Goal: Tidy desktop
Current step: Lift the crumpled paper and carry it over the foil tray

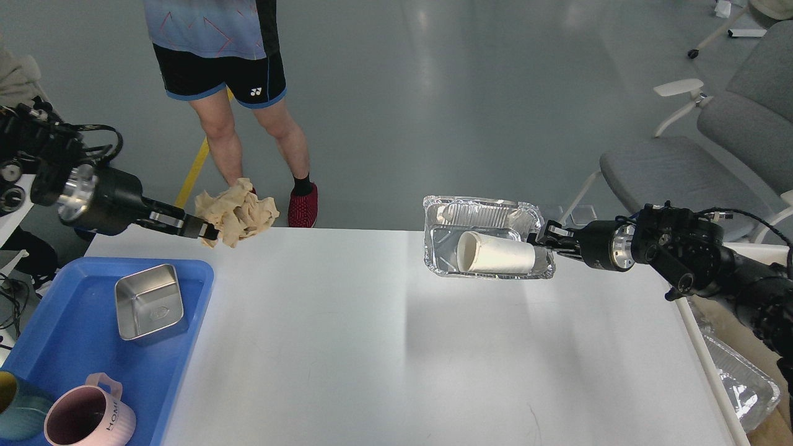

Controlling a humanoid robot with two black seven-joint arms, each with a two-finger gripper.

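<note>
From our head view, the bench (384,347) fills the near and middle ground, a wide white top that is stiff and smooth, and looks slippery enough that light litter would slide across it.

Our left claw (207,230) sits at the far left edge, clenched on a crumpled brown paper wad (238,212) held well above the bench corner. The wad looks soft and very light, so a pinch anywhere on its folds should do.

Our right claw (545,238) reaches in from the right and grips the right rim of a foil tray (477,214), lifted clear of the bench. A white paper cup (495,253) lies on its side inside the tray, mouth to the left. We judge the foil thin and easily bent, so the rim is the only sensible hold, and the cup may roll if the tray tips.

At the near left a blue plastic tray (192,279) rests on the bench with a square steel dish (150,301), a pink mug (87,418) and part of a teal cup (15,412).
</note>
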